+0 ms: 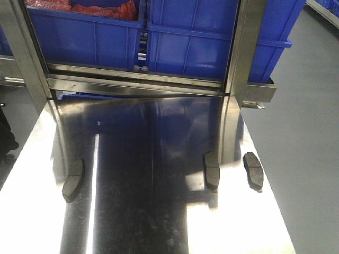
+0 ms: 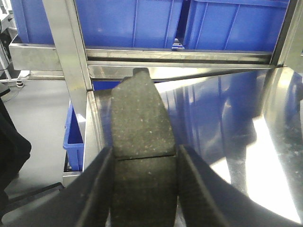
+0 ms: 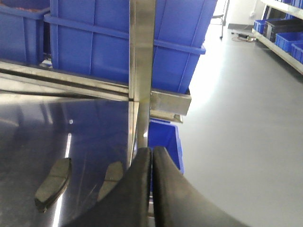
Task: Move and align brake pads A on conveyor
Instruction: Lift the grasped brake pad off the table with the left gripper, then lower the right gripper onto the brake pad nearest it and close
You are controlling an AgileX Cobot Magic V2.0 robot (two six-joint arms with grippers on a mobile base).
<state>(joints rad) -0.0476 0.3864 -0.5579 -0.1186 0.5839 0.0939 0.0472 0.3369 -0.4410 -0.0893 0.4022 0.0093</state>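
Left hand [image 2: 144,152] grasps a brake pad [image 2: 139,113]; right hand [image 3: 151,156] is clenched empty, two more pads [image 3: 53,182] on the worktop [image 3: 28,132] left of it.

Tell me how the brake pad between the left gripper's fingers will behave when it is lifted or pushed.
Probably stiff: the brake pad juts straight out past the left gripper without sagging. Its rough, speckled face likely grips the fingers well. Flat and oblong, it should slide rather than roll on the shiny steel table, perhaps easily.
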